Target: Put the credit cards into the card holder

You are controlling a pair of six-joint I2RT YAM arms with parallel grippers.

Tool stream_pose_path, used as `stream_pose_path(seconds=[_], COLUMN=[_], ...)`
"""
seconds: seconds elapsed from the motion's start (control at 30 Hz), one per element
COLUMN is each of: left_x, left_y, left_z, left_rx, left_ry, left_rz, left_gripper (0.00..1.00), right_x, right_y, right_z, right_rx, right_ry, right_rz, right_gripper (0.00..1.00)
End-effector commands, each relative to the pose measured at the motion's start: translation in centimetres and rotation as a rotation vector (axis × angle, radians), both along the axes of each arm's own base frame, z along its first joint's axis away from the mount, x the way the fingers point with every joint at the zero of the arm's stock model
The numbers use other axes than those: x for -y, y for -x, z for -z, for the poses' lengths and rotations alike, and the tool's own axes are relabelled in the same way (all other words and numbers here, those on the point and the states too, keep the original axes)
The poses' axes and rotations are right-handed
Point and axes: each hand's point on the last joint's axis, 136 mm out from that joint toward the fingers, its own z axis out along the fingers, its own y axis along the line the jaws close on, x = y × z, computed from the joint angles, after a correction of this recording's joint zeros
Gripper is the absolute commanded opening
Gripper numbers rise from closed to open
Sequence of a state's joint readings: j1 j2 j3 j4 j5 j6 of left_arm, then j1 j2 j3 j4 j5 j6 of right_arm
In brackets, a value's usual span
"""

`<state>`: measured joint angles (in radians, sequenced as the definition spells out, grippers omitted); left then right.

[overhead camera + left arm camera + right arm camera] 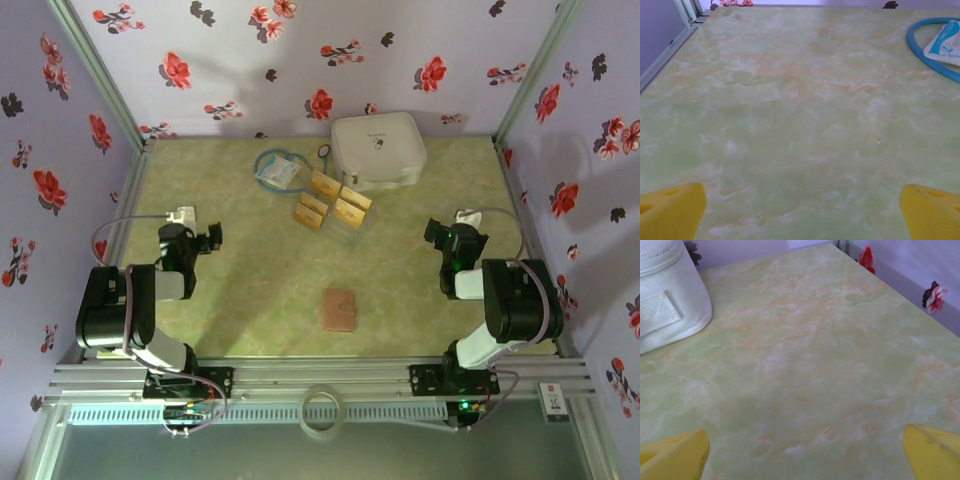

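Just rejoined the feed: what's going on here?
Nothing is being handled. The left gripper and right gripper are open and empty over bare table. The credit cards lie loose at the far middle, beside the white case; the card holder lies closed nearer the arms.

The left arm (pixel 125 310) and right arm (pixel 510 300) are black with seemingly grey-white links, looping grey cables (pixel 110 226) and yellow fingertips (pixel 672 212).
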<state>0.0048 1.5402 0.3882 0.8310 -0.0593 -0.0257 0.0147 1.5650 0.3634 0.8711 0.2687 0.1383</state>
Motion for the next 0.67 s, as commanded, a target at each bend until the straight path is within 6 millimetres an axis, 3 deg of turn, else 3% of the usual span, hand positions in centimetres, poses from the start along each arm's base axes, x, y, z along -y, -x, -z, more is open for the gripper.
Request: stream_pose_path(seconds=[0.0,0.63], left_x=[0.14,0.13], left_y=[-0.68,-0.65], left_z=[-1.31,-1.26], left_rx=[0.051,0.051], left_ry=[-0.025,-0.025], left_rz=[0.013,0.013], left_gripper=[1.00,1.00], right_x=[0.32,0.23], right_y=[-0.28,-0.38], right_z=[-1.57,-1.61], right_rx=[0.063,0.052], right_ry=[0.038,0.032], right_rz=[0.030,0.027], right_gripper=[0.99,0.99])
